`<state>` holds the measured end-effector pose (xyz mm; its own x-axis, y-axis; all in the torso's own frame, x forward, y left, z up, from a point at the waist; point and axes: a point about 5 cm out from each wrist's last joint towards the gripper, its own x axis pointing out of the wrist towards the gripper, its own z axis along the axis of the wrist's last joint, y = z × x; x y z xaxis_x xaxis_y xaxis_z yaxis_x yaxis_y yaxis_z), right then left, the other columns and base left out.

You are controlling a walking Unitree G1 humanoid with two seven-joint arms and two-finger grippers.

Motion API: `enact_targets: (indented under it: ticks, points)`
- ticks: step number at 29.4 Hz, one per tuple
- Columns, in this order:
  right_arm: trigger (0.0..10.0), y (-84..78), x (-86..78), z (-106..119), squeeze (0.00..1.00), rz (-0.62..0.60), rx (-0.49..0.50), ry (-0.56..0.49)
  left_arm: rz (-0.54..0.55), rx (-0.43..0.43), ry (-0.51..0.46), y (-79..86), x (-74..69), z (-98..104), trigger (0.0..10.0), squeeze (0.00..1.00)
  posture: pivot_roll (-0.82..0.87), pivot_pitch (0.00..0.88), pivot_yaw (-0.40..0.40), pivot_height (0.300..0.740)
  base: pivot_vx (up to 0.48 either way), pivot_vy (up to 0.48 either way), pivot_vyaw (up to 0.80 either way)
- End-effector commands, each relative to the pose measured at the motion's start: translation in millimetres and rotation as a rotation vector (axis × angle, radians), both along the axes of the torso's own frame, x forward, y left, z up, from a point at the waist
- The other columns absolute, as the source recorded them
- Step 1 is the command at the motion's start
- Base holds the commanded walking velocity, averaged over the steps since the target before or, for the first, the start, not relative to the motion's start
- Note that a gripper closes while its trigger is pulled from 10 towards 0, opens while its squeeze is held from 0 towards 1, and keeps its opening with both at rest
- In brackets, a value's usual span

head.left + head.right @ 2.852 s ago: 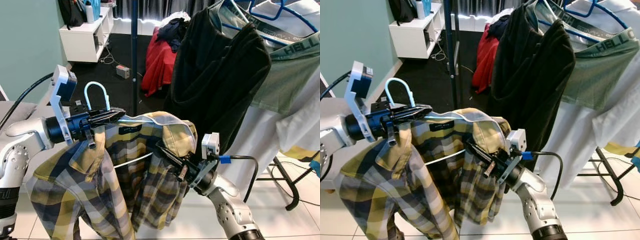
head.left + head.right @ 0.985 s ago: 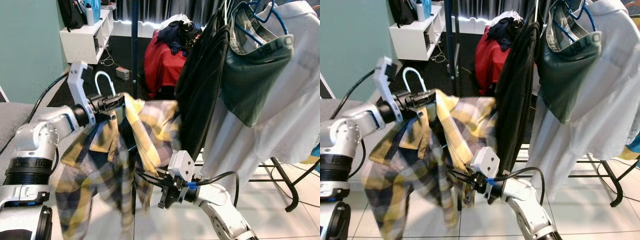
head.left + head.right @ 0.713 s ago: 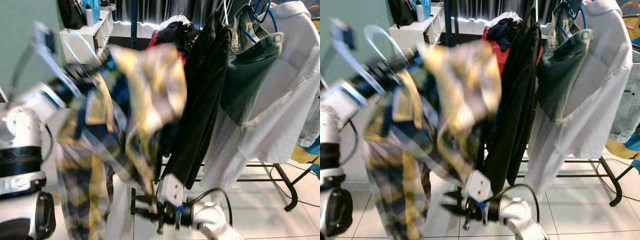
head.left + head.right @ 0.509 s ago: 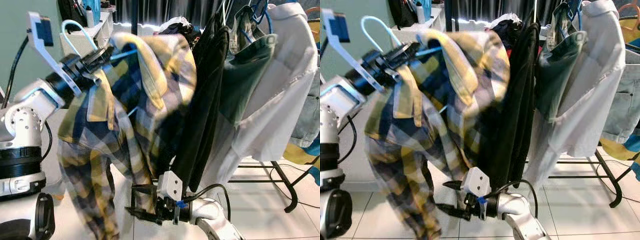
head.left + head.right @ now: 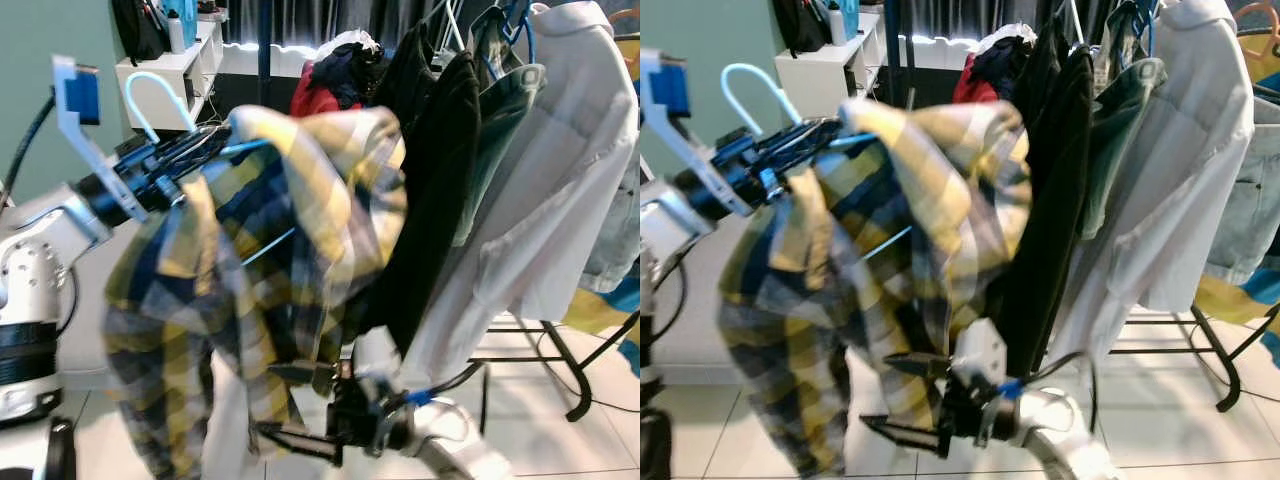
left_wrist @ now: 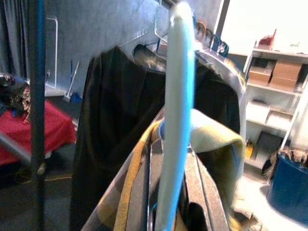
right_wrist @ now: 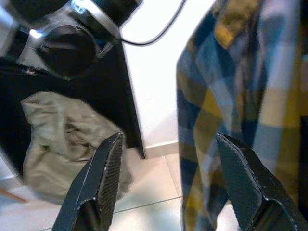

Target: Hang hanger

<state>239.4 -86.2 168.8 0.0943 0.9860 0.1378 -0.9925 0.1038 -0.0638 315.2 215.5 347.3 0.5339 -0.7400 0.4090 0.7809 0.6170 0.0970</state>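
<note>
My room is bright with daylight, but my plaid shirt (image 5: 260,290) and right gripper (image 5: 300,410) look blurry.

Right gripper (image 7: 171,185) with its two long black fingers (image 7: 103,178) spread wide apart, nothing between them. Yellow-and-blue plaid fabric shirt (image 7: 231,96) hangs beyond the fingers; crumpled olive-green cloth (image 7: 62,139) lies on the pale tiled floor (image 7: 144,197) beside a dark panel.

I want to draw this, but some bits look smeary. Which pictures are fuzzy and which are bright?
Eye views: the plaid shirt and right pincer are smeared. Left wrist view: the pale blue hanger hook is blurry, with a glaring patch upper right. Right wrist view: the shirt is soft, the white wall bright.
</note>
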Motion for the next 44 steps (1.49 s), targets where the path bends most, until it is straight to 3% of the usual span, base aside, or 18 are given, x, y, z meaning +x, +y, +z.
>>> enact_targets:
  ticks: [1,9,13,14,15,18,20,23,30,35,36,37,39,40,41,42,43,44]
  points:
    - [10.0,-10.0,-15.1,-13.8,0.00,0.060,-0.059,0.070,0.027,0.044,-0.033,11.7,-3.5,-2.6,10.0,0.00,0.02,0.177,-0.045,0.740,0.000,0.000,0.00]
    - [10.0,-25.8,-21.4,-17.9,0.00,0.017,-0.090,0.068,0.085,0.090,-0.032,22.6,-1.7,-12.3,10.0,0.00,0.02,0.181,-0.048,0.740,0.000,0.000,0.00]
    - [10.0,-33.3,-22.0,-0.5,0.00,-0.008,-0.041,0.060,0.114,0.137,-0.037,26.2,-0.5,-17.5,10.0,0.00,0.01,0.183,-0.044,0.740,0.000,0.000,0.00]
    - [10.0,-36.5,-17.8,22.3,0.00,-0.013,0.040,0.038,0.116,0.143,-0.045,26.1,-0.3,-18.2,10.0,0.00,0.01,0.182,-0.044,0.740,0.000,0.000,0.00]
    - [10.0,-36.5,-17.8,22.3,0.00,-0.013,0.040,0.038,0.116,0.143,-0.045,26.1,-0.3,-18.2,10.0,0.00,0.01,0.182,-0.044,0.740,0.000,0.000,0.00]
    - [10.0,-52.4,5.5,98.3,0.00,-0.105,0.296,-0.087,0.096,0.151,-0.068,24.1,0.7,-19.2,10.0,0.00,0.00,0.181,-0.045,0.740,0.000,0.000,0.00]
    - [10.0,-52.4,5.5,98.3,0.00,-0.105,0.296,-0.087,0.096,0.151,-0.068,24.1,0.7,-19.2,10.0,0.00,0.00,0.181,-0.045,0.740,0.000,0.000,0.00]
    - [10.0,-62.8,17.6,126.5,0.00,-0.189,0.319,-0.184,0.070,0.215,-0.083,21.8,-0.6,-23.8,10.0,0.00,0.00,0.178,-0.049,0.740,0.000,0.000,0.00]
    - [10.0,-71.2,20.2,119.0,0.00,-0.174,0.221,-0.189,0.033,0.255,-0.092,18.4,-4.2,-26.6,10.0,0.00,0.00,0.174,-0.053,0.740,0.000,0.000,0.00]
    - [10.0,-90.3,51.6,85.4,0.07,-0.439,-0.004,-0.196,-0.009,0.314,-0.120,11.3,-12.8,-28.7,10.0,0.00,-0.01,0.165,-0.058,0.740,0.000,0.000,0.00]
    - [10.0,-91.2,58.0,78.6,0.19,-0.497,-0.023,-0.206,-0.018,0.312,-0.127,8.2,-14.6,-28.2,10.0,0.00,-0.01,0.165,-0.058,0.740,0.000,0.000,0.00]
    - [10.0,-89.7,61.9,72.1,0.52,-0.523,-0.017,-0.202,-0.031,0.308,-0.135,4.0,-16.3,-27.7,10.0,0.00,-0.01,0.164,-0.058,0.740,0.000,0.000,0.00]
    - [10.0,-88.5,62.4,70.7,0.58,-0.528,-0.010,-0.200,-0.035,0.311,-0.138,2.5,-16.7,-27.6,10.0,0.00,-0.01,0.164,-0.058,0.740,0.000,0.000,0.00]
    - [10.0,-84.5,61.9,68.3,0.73,-0.522,-0.009,-0.201,-0.046,0.312,-0.141,-0.4,-17.8,-27.3,10.0,0.00,-0.01,0.164,-0.058,0.740,0.000,0.000,0.00]
    - [10.0,-84.5,61.9,68.3,0.73,-0.522,-0.009,-0.201,-0.046,0.312,-0.141,-0.4,-17.8,-27.3,10.0,0.00,-0.01,0.164,-0.058,0.740,0.000,0.000,0.00]
    - [10.0,-80.3,61.8,67.8,0.58,-0.523,0.007,-0.214,-0.061,0.313,-0.144,-3.8,-19.3,-27.0,10.0,0.00,-0.01,0.163,-0.058,0.740,0.000,0.000,0.00]
    - [10.0,-80.3,61.8,67.8,0.58,-0.523,0.007,-0.214,-0.061,0.313,-0.144,-3.8,-19.3,-27.0,10.0,0.00,-0.01,0.163,-0.058,0.740,0.000,0.000,0.00]
    - [10.0,-77.2,61.9,68.3,0.42,-0.525,0.028,-0.222,-0.073,0.315,-0.147,-6.5,-20.3,-26.9,10.0,0.00,-0.01,0.163,-0.058,0.740,0.000,0.000,0.00]
